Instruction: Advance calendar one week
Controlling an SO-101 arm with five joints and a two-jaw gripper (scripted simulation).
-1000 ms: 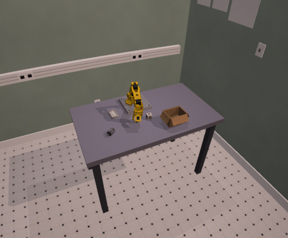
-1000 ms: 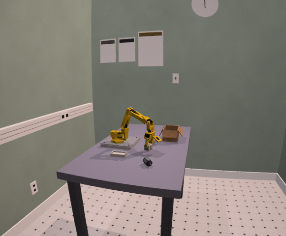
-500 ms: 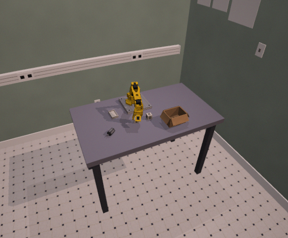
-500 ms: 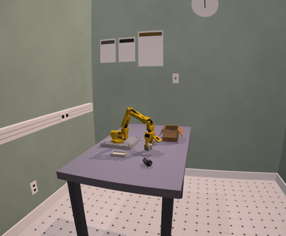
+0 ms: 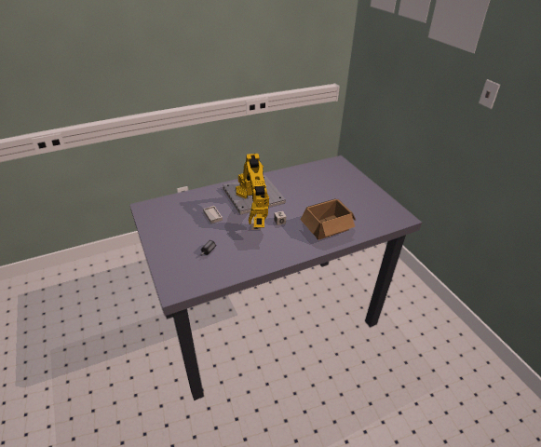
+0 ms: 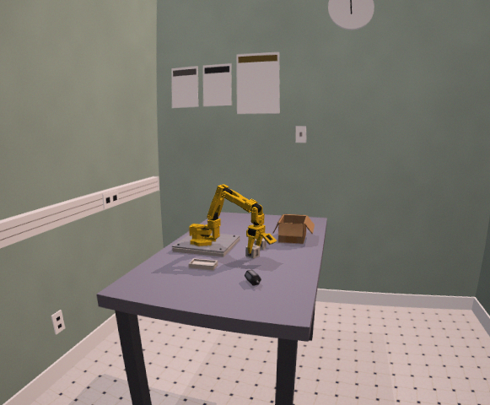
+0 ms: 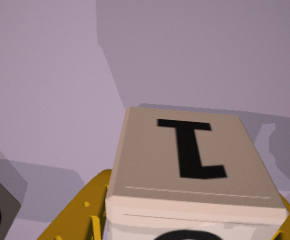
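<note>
1. Claw (image 6: 254, 251) is pinching one number cube (image 7: 195, 165). In the wrist view the cube fills the lower middle of the frame: the face turned to the camera carries a "1", read upside down from here, and a rounded dark digit shows on the face below it, cut off so I cannot name it. Yellow claw parts flank the cube low on both sides.

2. Second cube (image 5: 279, 217) sits on the desk (image 5: 203, 283) just beside the claw, on the side toward the cardboard box (image 5: 329, 219). The digit on it is too small to read from the top view.

3. Tray (image 5: 212, 213) lies apart from both cubes, next to the arm's base plate (image 5: 279, 195) near the desk's back edge. It looks bare; neither cube is in it.

4. Risk: the grip looks low on the cube, with most of the body standing beyond the fingers. If so, a quick lift or wrist turn could let it pivot or slip, and I lose track of which face comes to the front.

5. Risk: the loose cube is close. A swing toward the box side could knock it and roll its digit.

6. Risk: setting the held cube in the tray tilted on the rim, so it fails to sit flat, or with the digit inverted on the front.

7. Small dark cylinder (image 5: 208, 247) lies toward the front edge, out of the likely path to the tray; low worry.
</note>
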